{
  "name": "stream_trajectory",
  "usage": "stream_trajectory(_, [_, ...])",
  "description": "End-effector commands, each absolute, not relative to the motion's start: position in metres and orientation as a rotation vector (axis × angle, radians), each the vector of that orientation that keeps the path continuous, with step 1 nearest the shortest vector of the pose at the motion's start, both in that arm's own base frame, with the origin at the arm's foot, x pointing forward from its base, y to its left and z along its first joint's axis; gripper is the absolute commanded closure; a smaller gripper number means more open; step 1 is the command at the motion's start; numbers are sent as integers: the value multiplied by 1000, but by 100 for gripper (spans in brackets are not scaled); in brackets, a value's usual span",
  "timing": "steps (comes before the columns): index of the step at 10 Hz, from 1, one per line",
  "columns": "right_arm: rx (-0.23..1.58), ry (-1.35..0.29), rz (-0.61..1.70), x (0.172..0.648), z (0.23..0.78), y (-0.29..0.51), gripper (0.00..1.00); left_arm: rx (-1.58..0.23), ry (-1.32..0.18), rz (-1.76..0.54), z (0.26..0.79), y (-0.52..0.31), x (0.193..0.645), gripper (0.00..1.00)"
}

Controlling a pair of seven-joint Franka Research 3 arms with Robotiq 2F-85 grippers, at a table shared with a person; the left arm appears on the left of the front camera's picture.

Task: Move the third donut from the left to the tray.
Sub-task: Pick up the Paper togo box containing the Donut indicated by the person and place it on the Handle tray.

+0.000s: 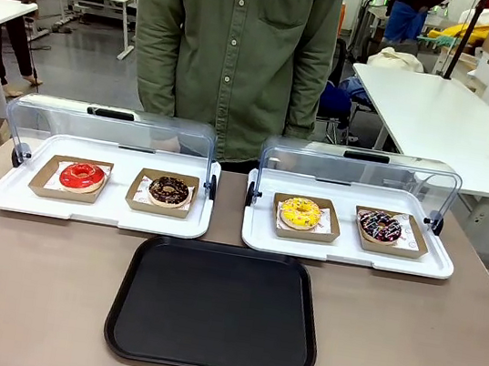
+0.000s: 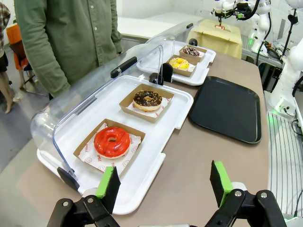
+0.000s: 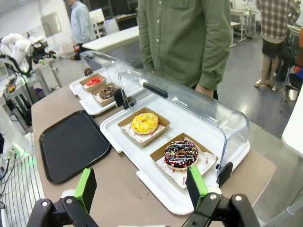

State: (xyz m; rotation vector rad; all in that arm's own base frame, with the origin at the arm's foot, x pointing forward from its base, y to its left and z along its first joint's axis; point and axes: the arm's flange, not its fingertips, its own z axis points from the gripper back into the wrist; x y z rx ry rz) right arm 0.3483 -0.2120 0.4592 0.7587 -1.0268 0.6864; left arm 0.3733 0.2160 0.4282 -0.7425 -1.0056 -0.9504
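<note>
1. Front view, left side: a white tray [image 1: 3, 195] is seen with its clear lid [image 1: 60, 123] raised. A red-iced donut [image 1: 82, 176] and, to its right, a chocolate donut [image 1: 169, 191] are set on it, each in a brown cardboard holder.
2. Top middle: a person in a green shirt [image 1: 233, 43] is seen standing behind the table [image 1: 25, 297].
3. Lower middle: the black tray [image 1: 216, 308] is laid flat on the table, just in front of the gap between the two white trays.
4. Right side: a second white tray [image 1: 344, 253] is seen, also with its lid up. The yellow donut [image 1: 300, 212] is found in this tray's left holder, third in the row of four and apart from the black tray. A sprinkled chocolate donut [image 1: 379, 226] is set to its right.
5. Left wrist view: the left gripper [image 2: 164, 182] is seen at the bottom edge. Its jaws are spread wide and nothing is gripped. The yellow donut is seen small at upper middle.
6. Right wrist view: the right gripper [image 3: 141, 184] is seen at the bottom edge, jaws likewise spread wide with nothing gripped. The black tray is seen at left and the yellow donut at centre.
</note>
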Motion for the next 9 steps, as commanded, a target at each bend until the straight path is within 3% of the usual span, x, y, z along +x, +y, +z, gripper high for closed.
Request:
stream_trajectory(1, [756, -1064, 702, 351, 460, -213, 0, -745, -1011, -956, 430, 218, 374, 0])
stream_trajectory(9, [756, -1064, 702, 351, 460, -213, 0, -745, -1011, -956, 430, 218, 374, 0])
